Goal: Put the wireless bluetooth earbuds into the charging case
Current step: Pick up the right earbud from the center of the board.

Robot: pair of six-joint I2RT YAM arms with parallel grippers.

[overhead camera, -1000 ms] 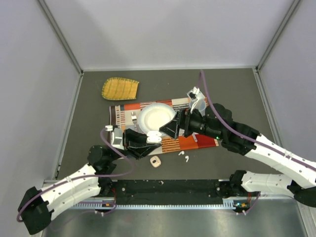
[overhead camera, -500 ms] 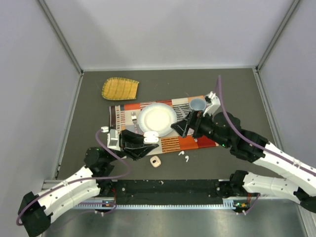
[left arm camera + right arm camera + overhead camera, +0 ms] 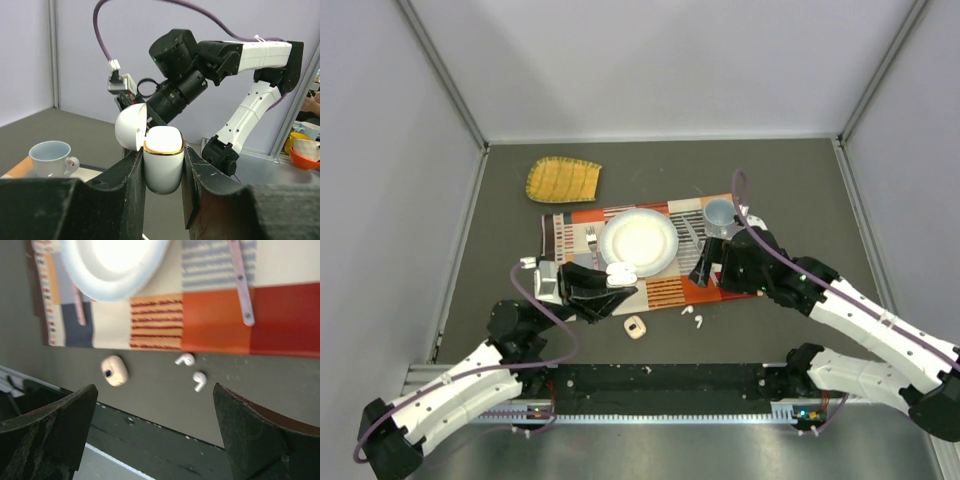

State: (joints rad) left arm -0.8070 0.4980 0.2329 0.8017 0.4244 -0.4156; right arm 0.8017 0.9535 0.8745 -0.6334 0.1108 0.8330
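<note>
My left gripper [image 3: 618, 281] is shut on the white charging case [image 3: 622, 271] and holds it above the placemat's front edge. In the left wrist view the case [image 3: 163, 162] stands upright between the fingers, gold-rimmed, with its lid [image 3: 131, 127] flipped open. Two white earbuds [image 3: 687, 311] [image 3: 700, 321] lie on the dark table just in front of the mat. In the right wrist view the earbuds [image 3: 185, 359] [image 3: 199, 380] lie side by side. My right gripper [image 3: 704, 270] is open and empty above the mat, over the earbuds [image 3: 155, 388].
A patterned placemat [image 3: 726, 288] holds a white plate [image 3: 639, 241], a fork [image 3: 590, 240], a pink-handled utensil [image 3: 241, 280] and a pale blue cup [image 3: 719, 213]. A small beige case [image 3: 635, 327] lies near the earbuds. A yellow woven mat [image 3: 563, 179] lies at the back left.
My right gripper has drawn back from the case to the right, to above the earbuds. My left gripper has shifted slightly left with the case in it.
</note>
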